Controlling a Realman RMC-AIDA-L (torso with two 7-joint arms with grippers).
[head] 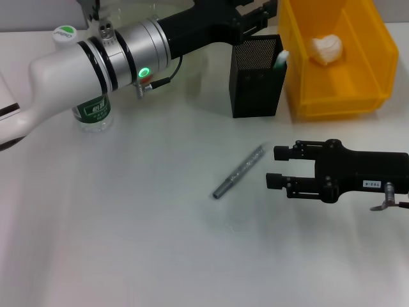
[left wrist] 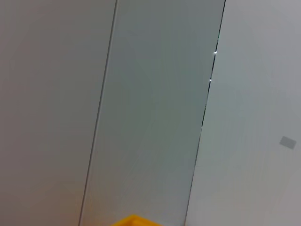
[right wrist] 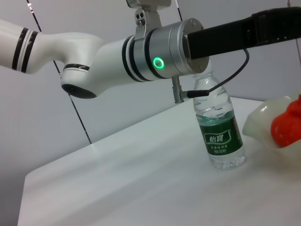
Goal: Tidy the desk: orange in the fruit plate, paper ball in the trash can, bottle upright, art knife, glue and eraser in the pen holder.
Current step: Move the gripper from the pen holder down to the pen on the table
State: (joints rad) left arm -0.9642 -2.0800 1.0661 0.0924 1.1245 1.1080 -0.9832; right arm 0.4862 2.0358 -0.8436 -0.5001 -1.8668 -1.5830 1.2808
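Left arm over the pen holder, art knife not yet picked up

I have the left gripper [head: 259,16] reaching across above the black pen holder [head: 255,77], presumably to drop an item in; I cannot tell whether its fingers are parted or closed. My right gripper [head: 276,167] lies low with fingers spread and empty, the art knife [head: 239,171] flat on the desk just beyond its fingertips. The bottle [right wrist: 219,127] already stands upright under the left arm, and the paper ball [head: 327,48] sits in the yellow bin [head: 370,45].

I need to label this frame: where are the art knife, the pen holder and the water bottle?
art knife [head: 239,171], head view, mid-shaft.
pen holder [head: 255,89], head view, front wall.
water bottle [right wrist: 221,136], right wrist view, green label.
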